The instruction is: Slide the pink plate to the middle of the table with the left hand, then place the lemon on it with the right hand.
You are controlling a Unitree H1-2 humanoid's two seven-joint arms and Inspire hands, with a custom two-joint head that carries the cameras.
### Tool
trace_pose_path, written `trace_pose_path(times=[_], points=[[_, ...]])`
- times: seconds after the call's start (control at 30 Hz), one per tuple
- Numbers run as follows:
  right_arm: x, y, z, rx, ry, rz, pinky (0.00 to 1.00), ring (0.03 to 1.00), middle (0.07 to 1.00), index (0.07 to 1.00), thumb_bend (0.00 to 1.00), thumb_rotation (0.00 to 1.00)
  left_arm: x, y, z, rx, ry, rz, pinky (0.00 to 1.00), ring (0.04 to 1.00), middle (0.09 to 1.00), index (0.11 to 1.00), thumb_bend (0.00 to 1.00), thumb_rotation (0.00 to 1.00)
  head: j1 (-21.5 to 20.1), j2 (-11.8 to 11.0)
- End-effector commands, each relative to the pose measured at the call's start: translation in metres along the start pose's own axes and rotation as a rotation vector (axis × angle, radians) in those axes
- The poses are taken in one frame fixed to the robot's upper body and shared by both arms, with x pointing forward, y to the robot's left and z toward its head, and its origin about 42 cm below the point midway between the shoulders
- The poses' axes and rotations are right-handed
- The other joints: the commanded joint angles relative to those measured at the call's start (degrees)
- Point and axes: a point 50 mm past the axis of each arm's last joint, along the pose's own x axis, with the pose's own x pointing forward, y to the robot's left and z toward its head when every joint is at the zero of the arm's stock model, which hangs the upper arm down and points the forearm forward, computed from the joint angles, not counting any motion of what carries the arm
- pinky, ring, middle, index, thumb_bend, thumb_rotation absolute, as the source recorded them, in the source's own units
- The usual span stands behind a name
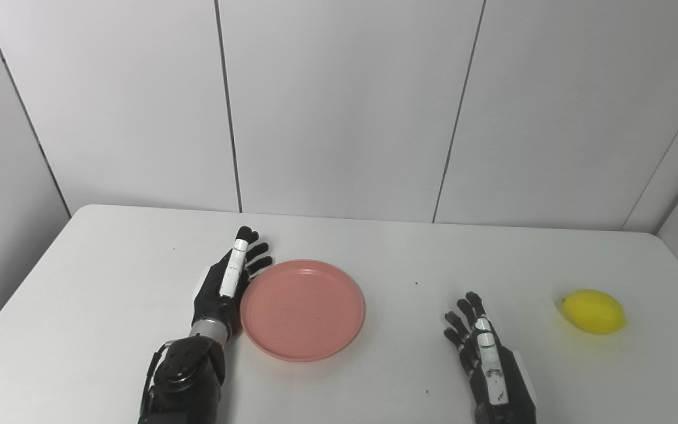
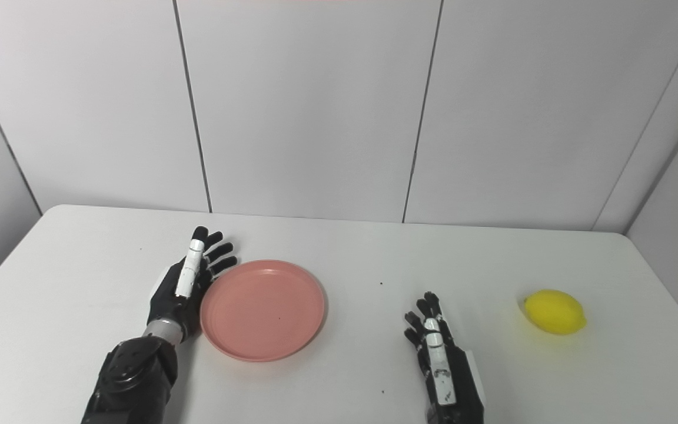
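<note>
The pink plate (image 1: 302, 309) lies flat on the white table (image 1: 109, 277), a little left of centre, with nothing on it. My left hand (image 1: 228, 281) stands on edge against the plate's left rim, open, fingers straight and pointing away from me. A yellow lemon (image 1: 594, 311) rests near the table's right side. My right hand (image 1: 483, 350) is open near the front edge, fingers spread, well left of the lemon and apart from it.
White wall panels rise right behind the table's far edge. The table's right edge runs close past the lemon. A few small dark specks dot the tabletop between the plate and my right hand.
</note>
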Motion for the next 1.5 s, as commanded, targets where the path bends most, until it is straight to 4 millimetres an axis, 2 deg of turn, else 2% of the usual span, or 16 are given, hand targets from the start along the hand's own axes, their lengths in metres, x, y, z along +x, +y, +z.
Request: trace_pose_path(times=[0.0,0.17,0.37,0.5,0.77,1.23,1.47], points=[[-0.003,0.005,-0.008,0.01,0.068,-0.003,0.92,0.919,0.96,0.966,0.71,0.89,0.0,-0.012,0.018,0.013,-0.042,-0.015,0.78,0.818,0.85,0.827,0.9,0.83,-0.1,0.0],[-0.002,0.006,-0.009,0.013,0.066,-0.006,0.92,0.918,0.961,0.959,0.72,0.88,-0.004,-0.022,0.017,-0.021,-0.03,-0.02,0.79,0.818,0.845,0.809,0.87,0.79,-0.3,0.1],[-0.001,0.01,-0.008,0.007,0.065,-0.003,0.91,0.912,0.958,0.958,0.74,0.87,-0.007,-0.03,0.016,-0.04,-0.018,-0.044,0.83,0.84,0.863,0.828,0.83,0.8,-2.2,0.3],[0.001,0.015,-0.01,0.006,0.06,0.0,0.91,0.911,0.959,0.96,0.77,0.86,-0.008,-0.028,0.016,-0.063,-0.016,-0.058,0.87,0.869,0.889,0.867,0.8,0.8,-4.7,0.6],[0.005,0.026,-0.011,-0.023,0.057,0.011,0.89,0.891,0.948,0.96,0.76,0.88,-0.007,-0.023,0.013,-0.071,-0.016,-0.059,0.87,0.872,0.892,0.915,0.78,0.8,-8.3,0.9],[0.008,0.034,-0.01,-0.03,0.056,0.012,0.89,0.878,0.938,0.957,0.76,0.87,-0.019,-0.031,0.008,-0.1,-0.042,-0.092,0.85,0.882,0.921,0.931,0.8,0.79,-9.0,0.9],[0.008,0.034,-0.01,-0.026,0.055,0.011,0.89,0.878,0.94,0.957,0.75,0.87,-0.024,-0.037,0.006,-0.106,-0.059,-0.09,0.84,0.869,0.906,0.921,0.8,0.77,-9.0,0.8]])
